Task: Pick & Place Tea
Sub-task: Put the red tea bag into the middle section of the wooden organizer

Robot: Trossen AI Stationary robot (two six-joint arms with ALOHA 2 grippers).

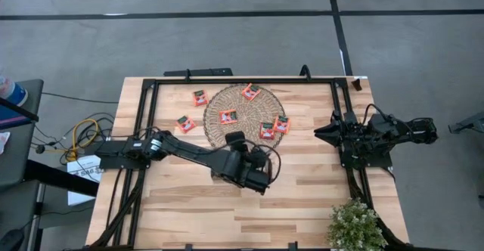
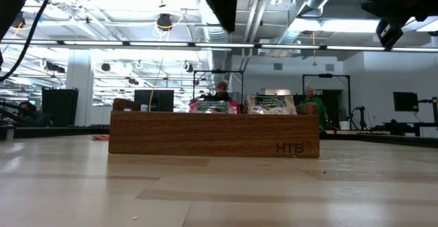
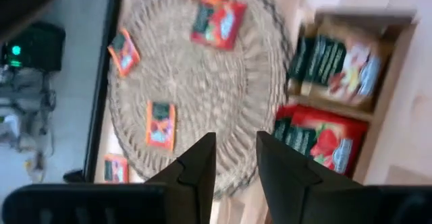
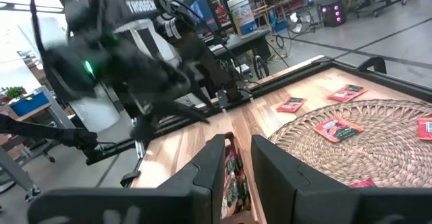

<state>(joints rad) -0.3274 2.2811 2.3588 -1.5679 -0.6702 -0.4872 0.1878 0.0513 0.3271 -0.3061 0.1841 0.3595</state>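
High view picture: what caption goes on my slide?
Left gripper hovers at the woven mat edge, red tea sachets scattered; right gripper waits.

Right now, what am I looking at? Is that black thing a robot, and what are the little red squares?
Yes, it is a robot with two black arms at a wooden table. One picture looks down from above, one peeks across the tabletop, and two come from cameras on the wrists. The red squares are tea sachets, lying on and beside a round woven mat. The left gripper hovers open by the mat, holding nothing. The wooden tray holds more packets. The right gripper waits at the table's right side, open and empty.
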